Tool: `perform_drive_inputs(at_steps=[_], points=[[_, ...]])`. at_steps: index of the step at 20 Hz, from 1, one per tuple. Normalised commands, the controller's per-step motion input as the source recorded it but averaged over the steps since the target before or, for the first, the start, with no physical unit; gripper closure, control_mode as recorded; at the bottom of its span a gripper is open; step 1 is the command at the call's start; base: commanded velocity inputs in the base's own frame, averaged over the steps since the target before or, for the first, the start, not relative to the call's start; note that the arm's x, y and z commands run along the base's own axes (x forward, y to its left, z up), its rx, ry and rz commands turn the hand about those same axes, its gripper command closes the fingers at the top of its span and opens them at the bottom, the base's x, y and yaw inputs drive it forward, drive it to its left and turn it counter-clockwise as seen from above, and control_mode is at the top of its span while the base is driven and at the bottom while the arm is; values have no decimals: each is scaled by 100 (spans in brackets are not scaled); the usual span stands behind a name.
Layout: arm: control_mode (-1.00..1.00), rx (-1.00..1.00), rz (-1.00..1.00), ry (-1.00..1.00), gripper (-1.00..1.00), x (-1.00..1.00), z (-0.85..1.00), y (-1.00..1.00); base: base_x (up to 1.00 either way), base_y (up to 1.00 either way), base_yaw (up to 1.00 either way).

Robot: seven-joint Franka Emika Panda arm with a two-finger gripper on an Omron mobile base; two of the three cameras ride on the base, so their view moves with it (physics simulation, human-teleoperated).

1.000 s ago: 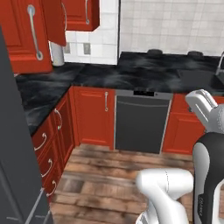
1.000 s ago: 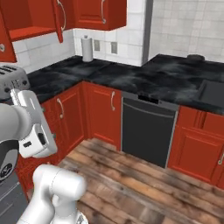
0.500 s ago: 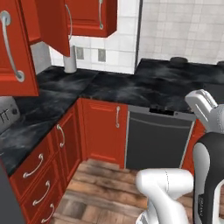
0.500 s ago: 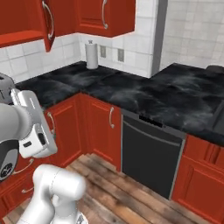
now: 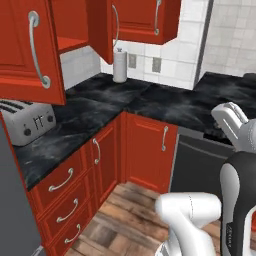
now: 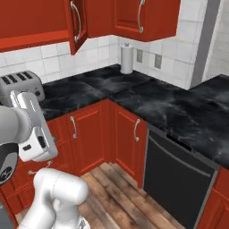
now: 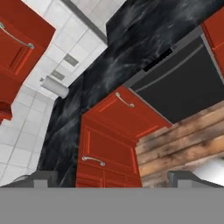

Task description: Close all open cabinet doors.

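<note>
Fingers: the gripper (image 7: 109,179) stands spread wide and grasps nothing; its two tips rise apart at the bottom of the hand view, pointing down past the counter toward the base cabinets and floor.
Change: the whole picture has slid sideways since a moment ago, so the base has driven or turned toward the corner; the kitchen itself has not moved. The wall cabinets, already large and close before, are now farther right and somewhat larger.
Counter: black marbled counter (image 5: 165,102) wraps the corner and serves as the landmark.
Doors: above the counter, one door (image 5: 102,30) swings out edge-on, showing a bare shelf behind it; a second door (image 5: 25,45) hangs wide open nearest the camera. The corner door (image 5: 142,17) above the paper roll looks shut.
Toaster: toaster (image 5: 25,122) sits on the counter under the near door.
Paper roll: paper roll (image 5: 119,65) stands upright at the counter's back corner.
Meaning: my judgement is approach only; both open doors are not yet touched.
</note>
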Motion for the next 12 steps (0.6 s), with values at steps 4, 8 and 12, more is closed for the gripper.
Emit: perform_drive_inputs(at_steps=[4, 8, 12], points=[[100, 0, 0, 0, -100, 0, 0, 0, 52, 0, 43], [100, 0, 0, 0, -100, 0, 0, 0, 59, 0, 44], [100, 0, 0, 0, -100, 0, 0, 0, 55, 0, 45]])
